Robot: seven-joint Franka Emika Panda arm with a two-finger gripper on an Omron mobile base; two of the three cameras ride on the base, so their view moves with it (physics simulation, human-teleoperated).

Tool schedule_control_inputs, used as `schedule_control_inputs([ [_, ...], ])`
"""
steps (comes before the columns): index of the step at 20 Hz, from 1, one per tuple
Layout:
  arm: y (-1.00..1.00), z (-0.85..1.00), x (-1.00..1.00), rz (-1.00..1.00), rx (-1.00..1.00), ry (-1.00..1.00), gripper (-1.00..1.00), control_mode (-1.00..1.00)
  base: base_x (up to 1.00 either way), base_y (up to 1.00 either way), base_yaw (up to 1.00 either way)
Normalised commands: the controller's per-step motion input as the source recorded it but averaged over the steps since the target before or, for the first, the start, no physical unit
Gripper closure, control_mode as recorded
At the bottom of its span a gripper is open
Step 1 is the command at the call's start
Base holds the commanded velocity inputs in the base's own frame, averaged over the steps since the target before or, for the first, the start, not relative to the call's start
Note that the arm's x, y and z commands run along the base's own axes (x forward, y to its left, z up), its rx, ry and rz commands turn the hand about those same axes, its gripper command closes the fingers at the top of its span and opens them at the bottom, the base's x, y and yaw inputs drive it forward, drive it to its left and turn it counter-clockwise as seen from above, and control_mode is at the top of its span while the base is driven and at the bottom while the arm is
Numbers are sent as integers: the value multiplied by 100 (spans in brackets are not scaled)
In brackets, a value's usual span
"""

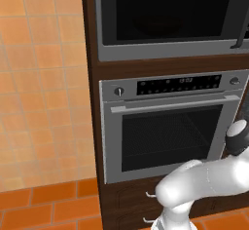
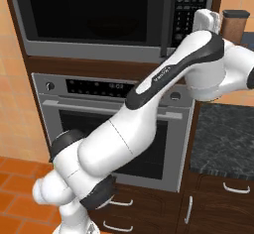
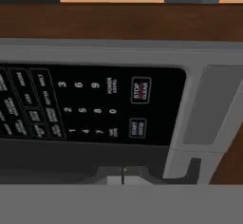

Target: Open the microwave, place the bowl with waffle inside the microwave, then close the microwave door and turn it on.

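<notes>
Hand view faces the microwave keypad, jaws pressed together on nothing, gripper just below the start button, apparently poised to press it. Microwave door appears shut, so the bowl is presumably inside.

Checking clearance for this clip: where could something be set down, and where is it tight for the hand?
The dark counter right of the oven looks bare as far as it shows. It is tight at the microwave: the shut gripper sits close to the keypad, with the arm crossing the oven front.
</notes>
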Motion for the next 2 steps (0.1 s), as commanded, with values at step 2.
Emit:
schedule_control_inputs([
  [2,59,-21,-100,0,-3,-29,100,-100,0,0,0],
])
